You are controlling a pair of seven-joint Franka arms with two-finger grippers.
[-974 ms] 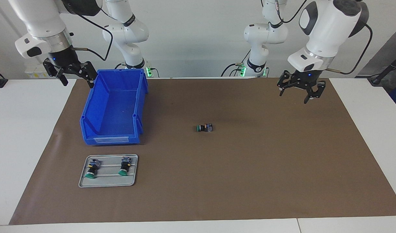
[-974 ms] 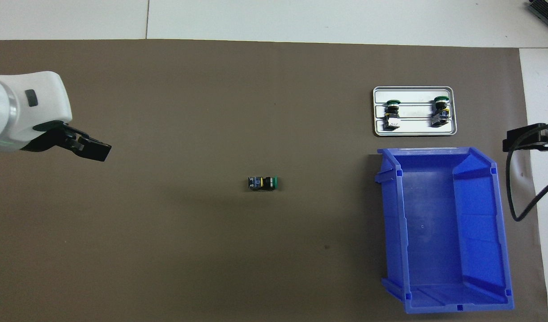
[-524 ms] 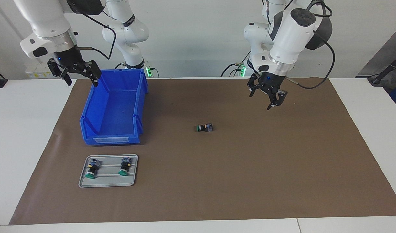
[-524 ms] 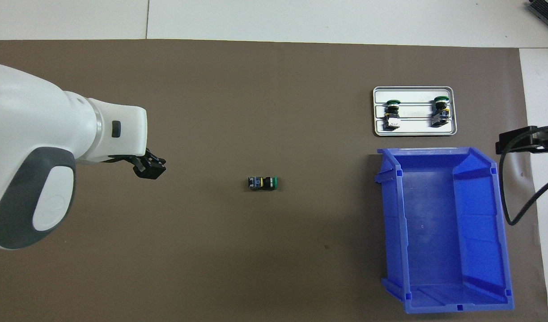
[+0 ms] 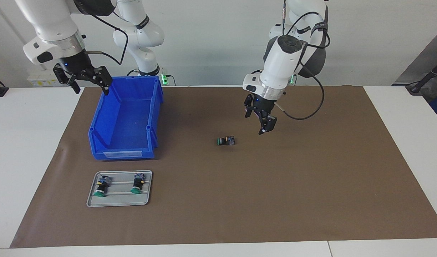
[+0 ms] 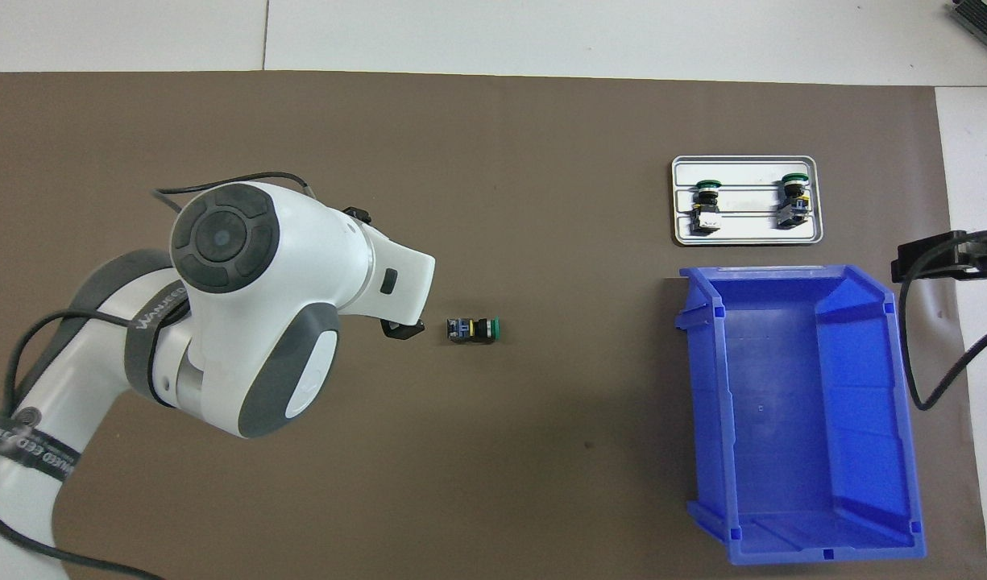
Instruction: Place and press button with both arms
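Note:
The button [image 5: 225, 141] lies on its side on the brown mat near the table's middle, its green cap toward the right arm's end [image 6: 474, 329]. My left gripper [image 5: 255, 124] hangs open and empty above the mat, just beside the button's grey-blue base on the left arm's side, not touching it. The overhead view shows only its tip [image 6: 403, 330] under the white wrist. My right gripper [image 5: 91, 89] is open and empty, held high over the corner of the blue bin [image 5: 122, 153] farthest from the robots.
A grey tray [image 5: 118, 200] holding two more green-capped buttons [image 5: 100, 186] [image 5: 136, 184] lies just farther from the robots than the bin [image 6: 799, 419]. The left arm's bulky elbow [image 6: 235, 322] covers part of the mat in the overhead view.
The left arm has swung in from its end of the table and come down beside the button. The right gripper has shifted slightly toward the bin. The button has not moved.

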